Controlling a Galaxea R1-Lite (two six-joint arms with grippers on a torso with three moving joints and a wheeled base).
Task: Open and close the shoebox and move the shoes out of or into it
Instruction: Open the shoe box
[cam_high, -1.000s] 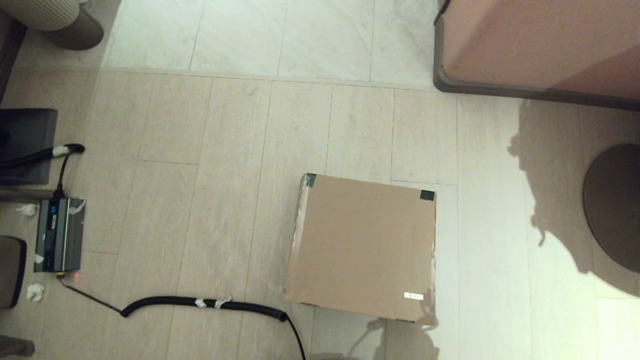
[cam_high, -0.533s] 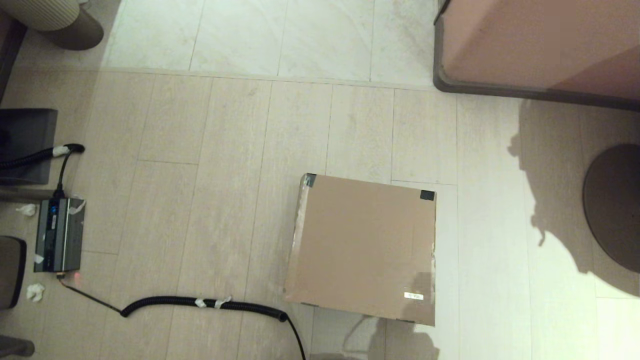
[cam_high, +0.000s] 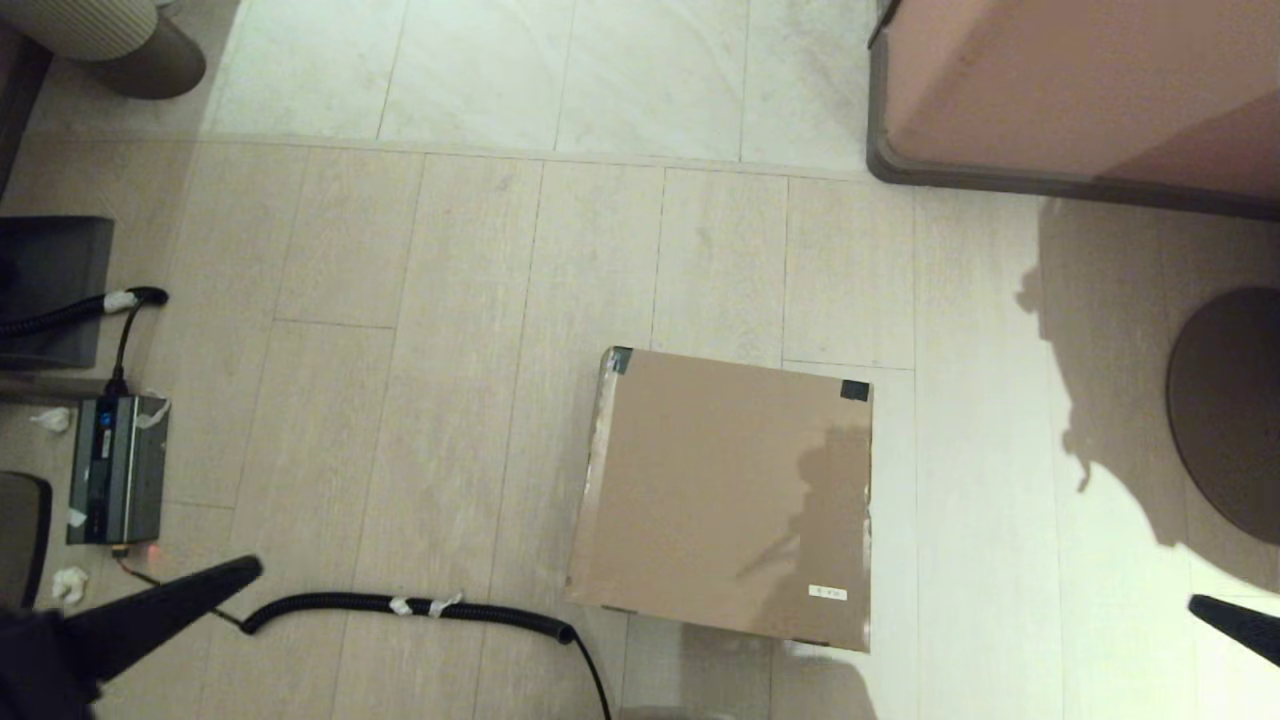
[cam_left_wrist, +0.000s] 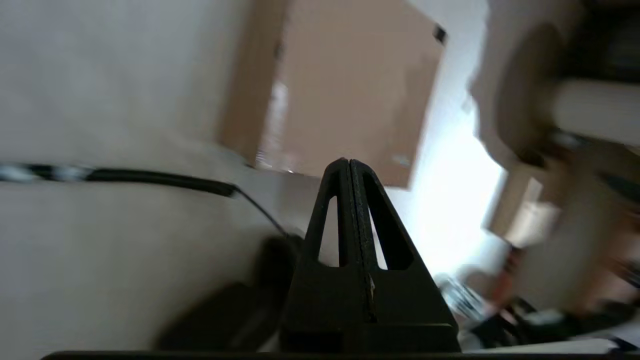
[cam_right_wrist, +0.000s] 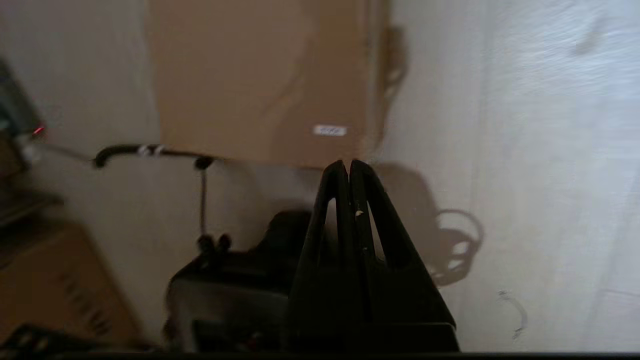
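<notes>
The brown cardboard shoebox (cam_high: 725, 490) sits on the floor with its lid down, dark tape on its two far corners and a small white label (cam_high: 827, 593) near the front right corner. It also shows in the left wrist view as the shoebox (cam_left_wrist: 345, 90) and in the right wrist view as the shoebox (cam_right_wrist: 260, 75). The shoes are out of view. My left gripper (cam_high: 250, 568) pokes in at the lower left, shut and empty, well left of the box. My right gripper (cam_high: 1197, 603) enters at the lower right edge, also shut, right of the box. Both grippers (cam_left_wrist: 348, 161) (cam_right_wrist: 348, 163) hold nothing.
A black coiled cable (cam_high: 400, 606) runs along the floor from a grey power unit (cam_high: 118, 468) toward the box's front left corner. A big pinkish-brown furniture block (cam_high: 1080, 90) stands at the far right. A dark round base (cam_high: 1228, 410) lies at the right edge.
Both grippers have come into the head view, the left at the lower left and the right at the lower right. An arm shadow has spread further over the box's right side.
</notes>
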